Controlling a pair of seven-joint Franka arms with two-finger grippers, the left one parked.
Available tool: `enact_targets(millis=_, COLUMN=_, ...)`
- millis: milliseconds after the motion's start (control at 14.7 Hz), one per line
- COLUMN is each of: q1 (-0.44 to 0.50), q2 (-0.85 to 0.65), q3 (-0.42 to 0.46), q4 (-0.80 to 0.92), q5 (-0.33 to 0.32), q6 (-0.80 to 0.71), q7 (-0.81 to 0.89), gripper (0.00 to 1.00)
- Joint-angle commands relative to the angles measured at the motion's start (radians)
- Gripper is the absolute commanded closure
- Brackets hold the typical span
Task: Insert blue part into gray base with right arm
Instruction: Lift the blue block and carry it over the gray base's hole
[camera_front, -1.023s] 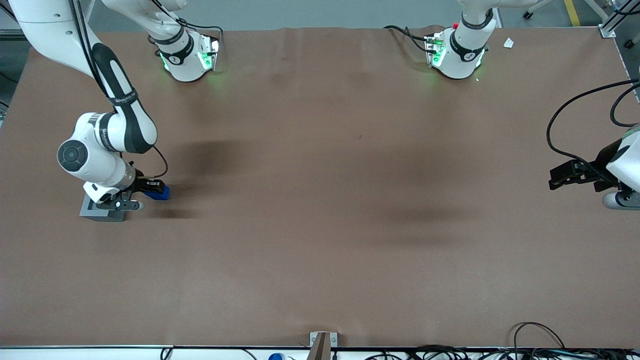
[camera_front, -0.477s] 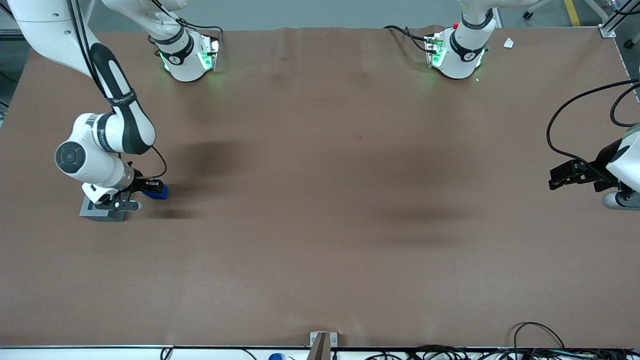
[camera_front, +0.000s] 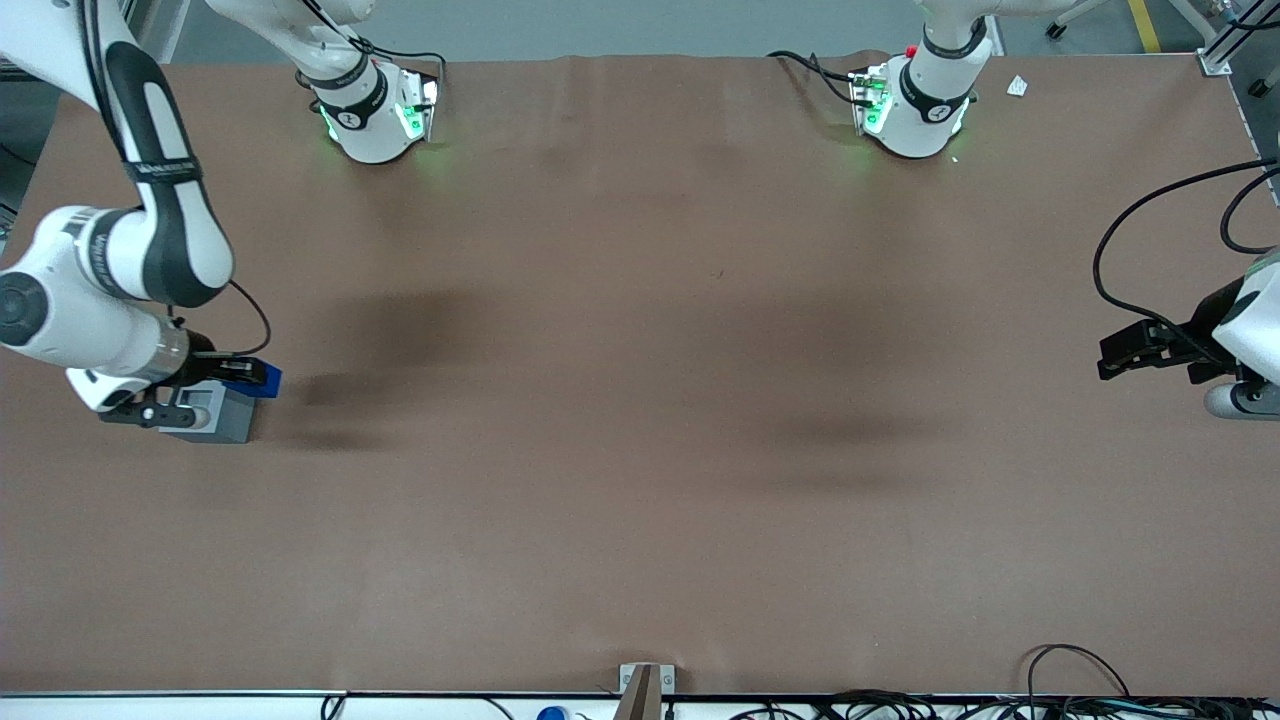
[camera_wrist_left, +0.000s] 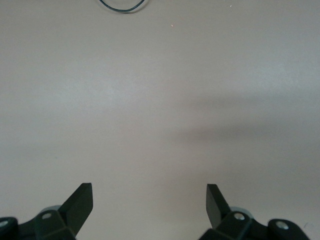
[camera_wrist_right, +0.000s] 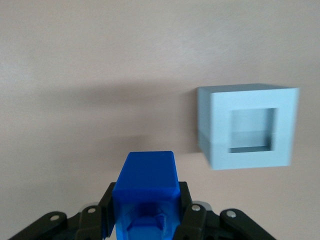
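Note:
My right arm's gripper (camera_front: 245, 377) is shut on the blue part (camera_front: 262, 379) and holds it in the air at the working arm's end of the table. In the right wrist view the blue part (camera_wrist_right: 147, 186) sits clamped between the two black fingers (camera_wrist_right: 190, 212). The gray base (camera_front: 218, 412) rests on the table just under the wrist, a little nearer the front camera than the blue part. In the right wrist view the gray base (camera_wrist_right: 247, 127) lies off to one side of the held part, with its square recess (camera_wrist_right: 252, 130) open and empty.
The table is covered by a brown mat (camera_front: 640, 400). Two arm bases with green lights (camera_front: 375, 110) (camera_front: 912, 105) stand at the edge farthest from the front camera. A metal bracket (camera_front: 642, 683) sits at the near edge. Cables (camera_front: 1080, 690) lie along the near edge.
My right arm has swung sideways toward the table's working-arm end, carrying the blue part with it. The part has gone from beside the gray base to above the base's edge. The base has not moved.

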Motion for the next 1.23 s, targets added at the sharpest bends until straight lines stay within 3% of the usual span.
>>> enact_targets(millis=0, q1=-0.083, q2=0.004, q3=0.011, q4=0.049, q5=-0.011, q6=-0.041, q7=-0.108, gripper=0.95)
enact_targets(millis=341, q1=-0.169, q2=0.02, q3=0.013, q4=0.093, q5=-0.011, q6=-0.035, q7=-0.225, gripper=0.95)
enact_targets(millis=1159, q1=-0.179, q2=0.146, q3=0.013, q4=0.176, q5=-0.011, q6=-0.002, q7=-0.225, gripper=0.95)
